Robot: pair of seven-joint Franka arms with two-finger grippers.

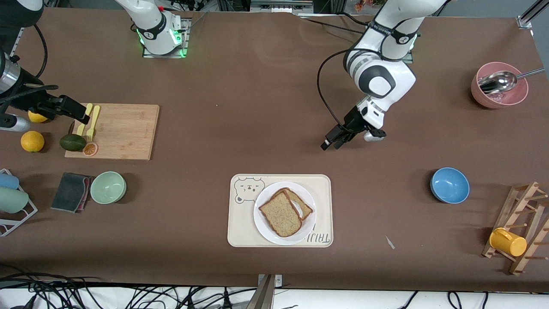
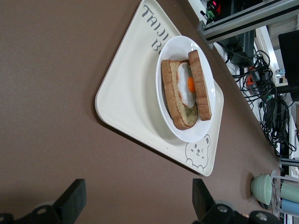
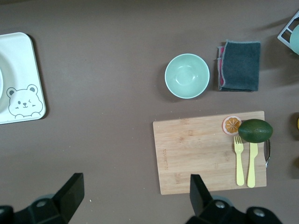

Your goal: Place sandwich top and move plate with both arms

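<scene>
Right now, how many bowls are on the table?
3: a green bowl beside the dark cloth, a blue bowl near the wooden rack, a pink bowl holding a ladle.

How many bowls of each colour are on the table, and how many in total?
Pink bowl, holding a metal spoon: 1
Blue bowl: 1
Pale green bowl: 1
Total: 3
</scene>
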